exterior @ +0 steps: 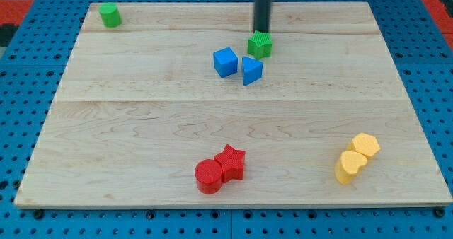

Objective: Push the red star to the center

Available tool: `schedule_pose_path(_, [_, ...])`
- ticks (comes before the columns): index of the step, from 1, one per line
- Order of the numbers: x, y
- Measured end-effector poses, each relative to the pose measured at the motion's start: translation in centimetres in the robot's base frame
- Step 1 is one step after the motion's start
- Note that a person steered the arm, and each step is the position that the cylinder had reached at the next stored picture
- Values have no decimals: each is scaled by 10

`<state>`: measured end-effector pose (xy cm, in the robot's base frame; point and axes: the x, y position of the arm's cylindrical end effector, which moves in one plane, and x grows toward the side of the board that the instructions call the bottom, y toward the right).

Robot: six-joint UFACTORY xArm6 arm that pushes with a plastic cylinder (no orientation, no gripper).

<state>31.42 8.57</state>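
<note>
The red star (pixel 232 162) lies near the view's bottom, a little left of the middle, touching a red cylinder (pixel 209 176) at its lower left. My tip (pixel 262 31) stands at the view's top centre, just behind a green block (pixel 260 44) and touching or nearly touching it. The tip is far from the red star. A blue cube (pixel 225 61) and a blue triangle (pixel 251 71) sit just below the green block.
A green block (pixel 109 15) sits at the board's top left corner. Two yellow blocks (pixel 365 146) (pixel 349 166) touch each other at the lower right. The wooden board (pixel 141 126) lies on a blue pegboard (pixel 21 90).
</note>
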Motion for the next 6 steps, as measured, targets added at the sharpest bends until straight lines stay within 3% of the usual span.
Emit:
schedule_pose_path(1, [37, 31])
schedule_pose_path(2, [102, 77])
schedule_pose_path(4, [249, 17])
schedule_pose_path(5, [301, -12])
schedule_pose_path(6, [267, -98])
